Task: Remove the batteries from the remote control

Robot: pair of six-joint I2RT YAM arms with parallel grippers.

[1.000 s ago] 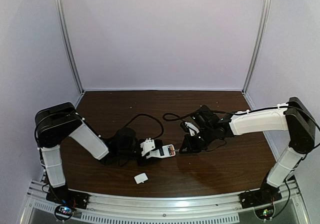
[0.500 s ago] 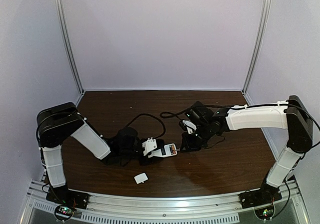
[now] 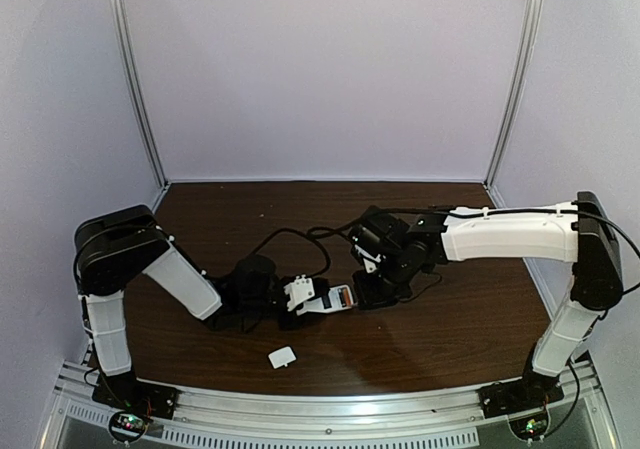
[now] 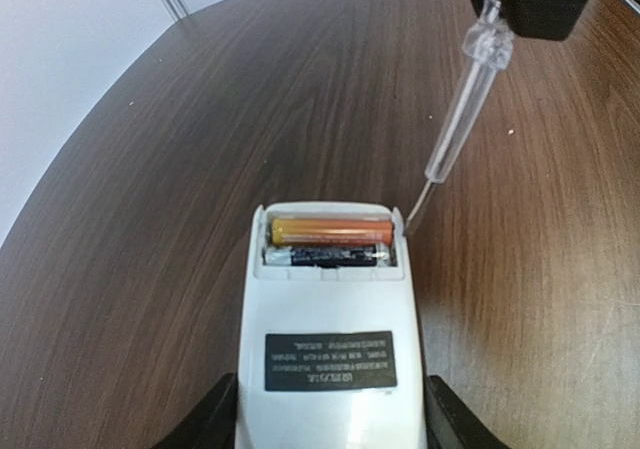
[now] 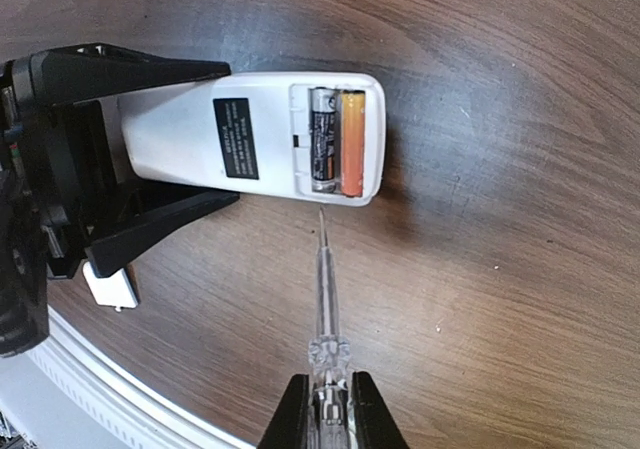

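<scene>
Open remote control [image 3: 333,299] pinched at mid-desk, screwdriver [image 5: 324,274] tip at its bay.

Only the top view places things on the desk [image 3: 450,339]: the remote sits near the middle, somewhat toward the near edge, its long axis along that edge and its open end facing the right edge, with the white cover piece [image 3: 281,357] lying apart, closer to the near edge. The wrist views alone show the batteries [image 4: 330,244] seated side by side across the remote's width, the orange one nearest the end. The left gripper [image 4: 325,419] clamps the remote's long sides; the right gripper [image 5: 325,409] is closed on the clear screwdriver handle. Whether the tip touches the casing I cannot tell.
</scene>
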